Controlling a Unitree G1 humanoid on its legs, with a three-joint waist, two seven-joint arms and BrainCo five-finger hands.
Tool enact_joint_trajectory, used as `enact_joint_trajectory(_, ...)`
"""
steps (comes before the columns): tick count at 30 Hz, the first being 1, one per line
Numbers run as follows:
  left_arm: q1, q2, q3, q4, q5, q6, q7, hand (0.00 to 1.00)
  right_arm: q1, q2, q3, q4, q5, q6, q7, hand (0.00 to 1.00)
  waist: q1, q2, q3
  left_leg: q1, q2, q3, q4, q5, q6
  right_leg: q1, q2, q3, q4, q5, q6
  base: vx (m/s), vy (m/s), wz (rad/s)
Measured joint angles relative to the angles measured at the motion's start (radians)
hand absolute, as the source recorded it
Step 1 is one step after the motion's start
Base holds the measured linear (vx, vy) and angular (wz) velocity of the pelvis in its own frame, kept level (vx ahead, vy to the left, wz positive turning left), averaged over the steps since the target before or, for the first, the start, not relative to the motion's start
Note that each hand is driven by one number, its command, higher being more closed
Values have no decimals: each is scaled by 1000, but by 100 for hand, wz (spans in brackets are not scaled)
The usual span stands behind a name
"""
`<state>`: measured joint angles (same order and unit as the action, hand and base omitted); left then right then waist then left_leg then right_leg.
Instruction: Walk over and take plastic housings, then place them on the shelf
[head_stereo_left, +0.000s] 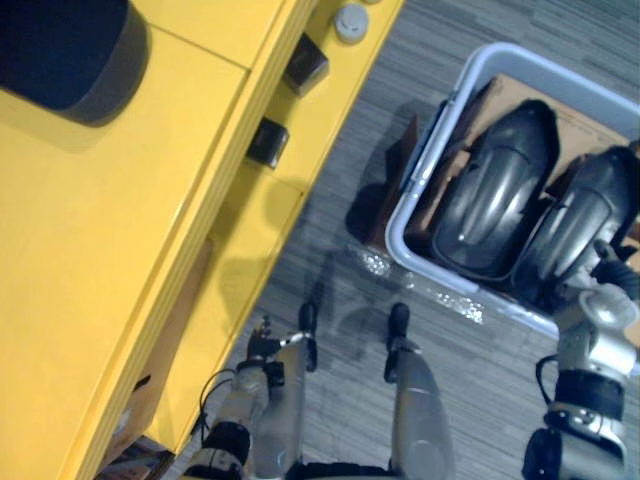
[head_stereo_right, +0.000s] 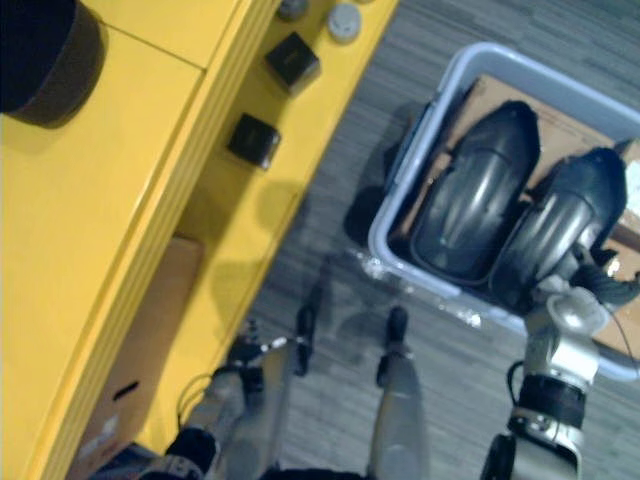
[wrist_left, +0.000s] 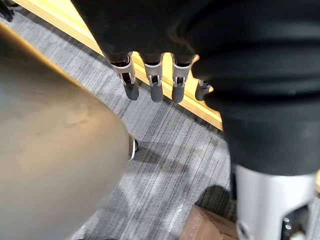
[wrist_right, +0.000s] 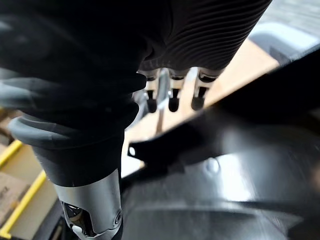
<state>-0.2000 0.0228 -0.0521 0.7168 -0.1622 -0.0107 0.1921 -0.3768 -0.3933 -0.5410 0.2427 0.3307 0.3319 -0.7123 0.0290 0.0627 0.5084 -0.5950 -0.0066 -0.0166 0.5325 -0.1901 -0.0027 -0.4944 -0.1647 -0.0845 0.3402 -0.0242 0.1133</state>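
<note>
Grey striped carpet (head_stereo_left: 330, 250) runs underfoot, and the left hand (wrist_left: 154, 85) hangs low over it, well apart from the bin (head_stereo_left: 398, 236) on its shelf side, fingers straight, holding nothing. Over the bin's near edge is the right hand (wrist_right: 172, 95), fingers loose and apart, clamped on nothing. Inside the bin two dark housings lie side by side on cardboard (head_stereo_left: 580, 115), the right housing (head_stereo_left: 580, 215) under that hand and the left housing (head_stereo_left: 495, 185) beside it. They look stiff, glossy and bulky, probably light, slippery on the domed back, so an edge grip seems wisest. Right wrist view gives the fingertips just above the shiny shell. Eye views give the pair and, left of the bin, the yellow shelf (head_stereo_left: 100, 220).
</note>
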Motion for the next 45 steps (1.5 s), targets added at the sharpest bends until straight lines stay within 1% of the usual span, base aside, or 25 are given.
enact_joint_trajectory(2,-5,0,0,-5,-30,-5,1,0,0,0,0,0,-3,6,21,0,5,0,0,-3,-2,2,1,0,0,-6,-3,0,6,-1,-1,0,0,0)
enact_joint_trajectory(6,-7,0,0,-11,-38,-6,1,0,-4,-13,0,2,-32,39,56,0,8,1,0,-36,-5,3,19,0,0,-40,-9,-2,30,-10,2,-7,6,2)
enact_joint_trajectory(8,-8,-2,-2,-11,-38,-6,1,0,-8,-22,0,6,-36,43,64,0,11,4,2,-40,-6,2,22,0,0,-45,-11,-3,39,-12,1,-11,8,5)
enact_joint_trajectory(11,-7,-3,-2,-20,-55,-7,1,0,-24,-48,1,29,-84,68,95,0,12,12,6,-49,-10,2,33,-1,1,-53,-20,-10,60,-22,7,-28,6,9)
enact_joint_trajectory(12,-7,-2,-3,-34,-71,-9,1,0,-41,-62,2,50,-116,88,107,100,12,14,5,-63,-11,2,35,-1,1,-68,-25,-21,74,-27,5,-34,-10,11)
enact_joint_trajectory(13,-8,-1,-3,-36,-74,-9,1,0,-45,-67,2,55,-121,95,107,100,12,15,5,-68,-10,2,37,0,2,-72,-26,-22,76,-27,5,-34,-9,12)
enact_joint_trajectory(14,-6,-1,-4,-35,-75,-9,1,0,-50,-73,2,60,-137,115,109,100,14,15,5,-72,-9,1,40,0,2,-78,-26,-23,84,-29,3,-20,0,7)
enact_joint_trajectory(16,-1,0,-7,-34,-75,-9,2,0,-59,-76,2,77,-166,131,114,100,14,15,5,-72,-9,2,44,0,2,-78,-28,-23,90,-32,3,-5,2,2)
enact_joint_trajectory(17,-2,0,-8,-36,-76,-10,1,0,-64,-86,3,99,-192,147,126,100,14,15,5,-72,-9,2,45,0,2,-78,-28,-23,92,-32,3,0,0,0)
enact_joint_trajectory(20,-2,4,-7,-36,-77,-11,1,0,-68,-121,3,141,-228,172,145,100,13,15,5,-70,-8,3,46,0,2,-79,-31,-24,96,-32,2,0,0,0)
enact_joint_trajectory(24,-2,8,-7,-37,-81,-11,1,0,-80,-134,3,169,-248,193,170,100,11,15,5,-67,-4,3,48,0,1,-78,-30,-25,102,-32,1,0,0,0)
enact_joint_trajectory(27,-1,8,-7,-37,-107,-11,1,0,-81,-136,5,169,-262,202,199,100,11,15,5,-63,-2,4,48,1,-1,-76,-29,-25,103,-32,1,0,0,0)
enact_joint_trajectory(28,0,9,-7,-37,-108,-11,0,0,-80,-136,6,170,-278,216,215,100,11,15,5,-57,-2,5,48,1,-1,-68,-30,-25,103,-32,1,0,0,0)
enact_joint_trajectory(31,6,9,-5,-40,-111,-13,-1,0,-79,-136,22,178,-325,239,236,100,12,14,3,-39,0,11,44,1,-1,-53,-32,-25,102,-32,1,0,0,0)
enact_joint_trajectory(35,7,12,1,-47,-111,-14,-1,0,-76,-136,36,181,-394,266,258,100,12,13,3,-27,15,27,43,1,0,-32,-28,-32,91,-32,2,0,-4,2)
enact_joint_trajectory(38,17,13,1,-52,-110,-13,-2,0,-52,-136,41,180,-455,298,284,100,10,7,0,-2,42,62,32,1,0,-1,-28,-45,79,-32,2,23,-25,7)
enact_joint_trajectory(39,31,15,1,-62,-110,-13,-4,0,-43,-136,45,178,-477,310,296,100,11,2,-3,12,46,69,29,1,0,12,-26,-45,73,-32,2,44,-15,-4)
enact_joint_trajectory(43,57,41,3,-80,-108,-9,-16,0,-1,-136,47,178,-513,333,332,100,5,-20,-12,59,48,75,5,1,0,55,-23,-46,49,-31,2,49,-8,-4)
enact_joint_trajectory(45,70,52,11,-80,-105,-9,-22,0,28,-135,46,178,-513,334,352,100,-6,-29,-14,94,48,76,-9,1,-1,92,-21,-48,31,-31,3,64,-13,-1)
